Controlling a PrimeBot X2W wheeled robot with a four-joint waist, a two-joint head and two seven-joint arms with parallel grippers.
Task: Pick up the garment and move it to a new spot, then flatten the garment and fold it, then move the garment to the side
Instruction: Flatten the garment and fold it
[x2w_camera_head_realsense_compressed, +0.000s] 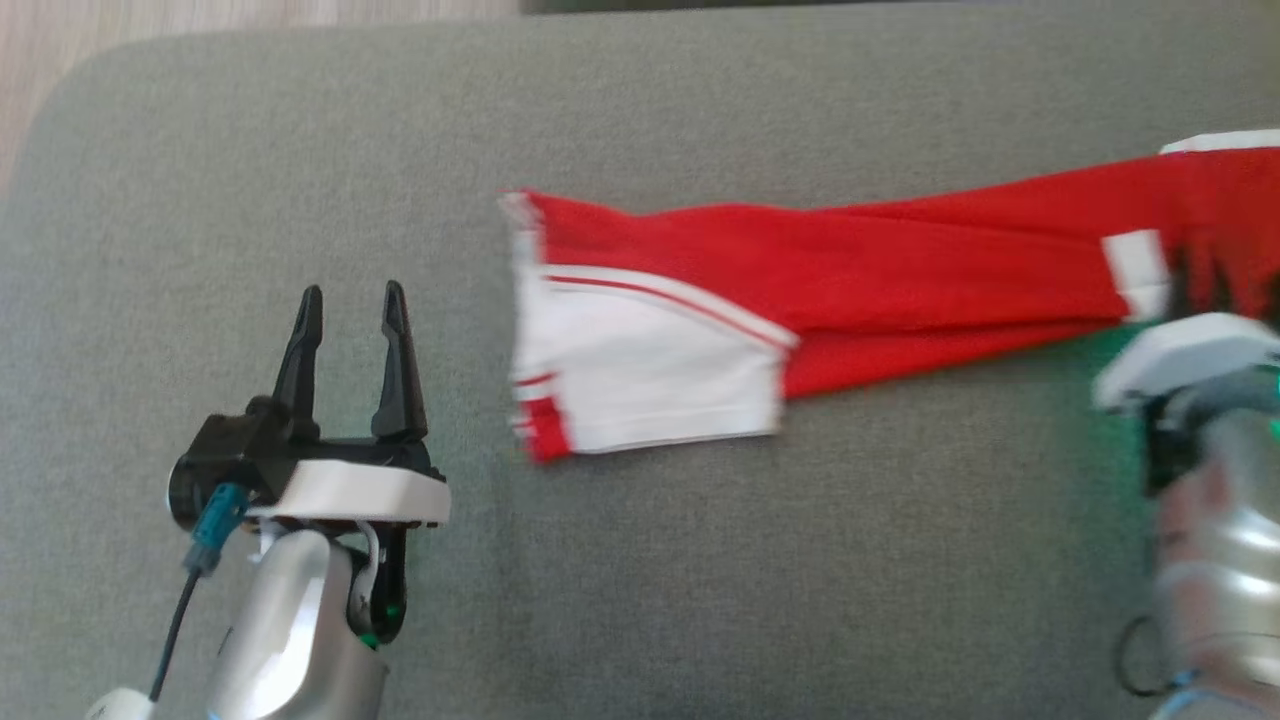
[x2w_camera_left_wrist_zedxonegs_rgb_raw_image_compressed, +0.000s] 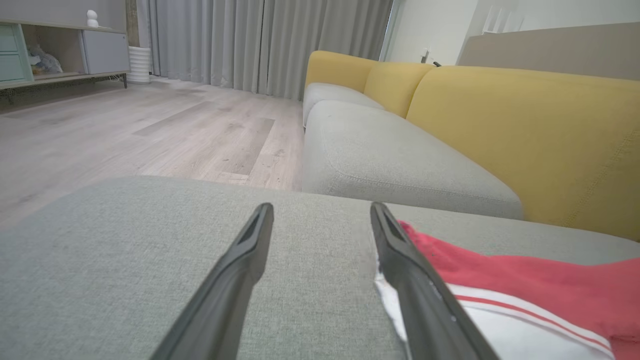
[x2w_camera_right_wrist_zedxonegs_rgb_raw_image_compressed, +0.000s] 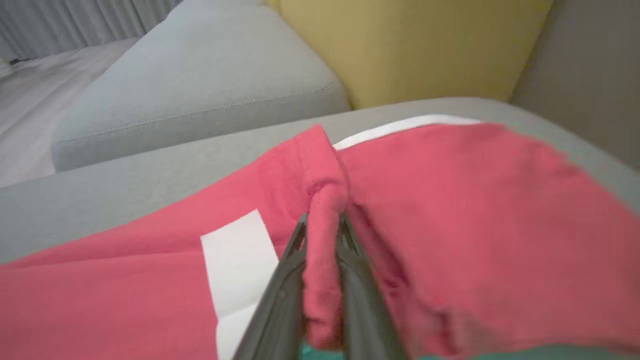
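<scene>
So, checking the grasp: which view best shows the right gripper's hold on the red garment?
The right wrist view: the right gripper pinches a raised fold of the red garment, close up. The head view shows that gripper blurred at the garment's right end; the left wrist view shows the garment's other, white-panelled end.

Your left gripper (x2w_camera_head_realsense_compressed: 352, 292) has two long, tapering black fingers (x2w_camera_head_realsense_compressed: 400, 370) rising from a black block, with a white plastic collar (x2w_camera_head_realsense_compressed: 360, 492) under it. A teal connector (x2w_camera_head_realsense_compressed: 215, 530) leads into a thin dark cable (x2w_camera_head_realsense_compressed: 172, 630) beside the silver forearm (x2w_camera_head_realsense_compressed: 290, 640), where a small green light (x2w_camera_head_realsense_compressed: 385, 610) glows. Your right arm's silver shell (x2w_camera_head_realsense_compressed: 1215, 560) looks blurred, under a matching white cap (x2w_camera_head_realsense_compressed: 1180, 355).
</scene>
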